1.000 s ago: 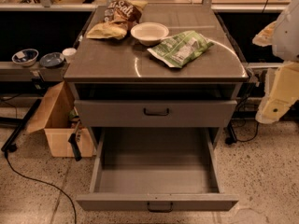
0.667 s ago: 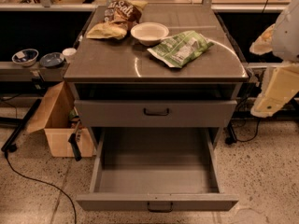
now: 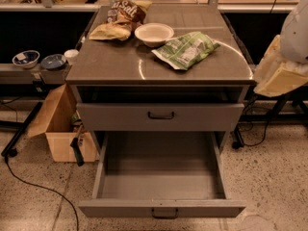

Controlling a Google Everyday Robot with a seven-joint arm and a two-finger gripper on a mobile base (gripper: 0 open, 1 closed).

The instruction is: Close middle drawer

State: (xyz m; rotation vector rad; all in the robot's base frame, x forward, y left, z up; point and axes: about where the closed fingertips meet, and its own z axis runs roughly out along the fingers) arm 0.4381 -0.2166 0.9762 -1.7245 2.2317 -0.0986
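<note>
the wide grey metal middle drawer (image 3: 161,179) sits unmoved, pulled far out below the taller-fronted grey drawer (image 3: 202,117), while the cream robot hand (image 3: 281,76), open or closed i cannot tell, has only drawn its fingers together beside the grey table (image 3: 115,61)'s right edge, so closing the drawer hasn't begun.

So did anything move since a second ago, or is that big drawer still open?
Only the robot's arm at the right edge moved: its tan fingers drew together. Whether its pincer is now open or closed I cannot tell. Nothing was grabbed or let go. The middle drawer stayed pulled wide open, and the bowl and green bag on top did not budge.
</note>
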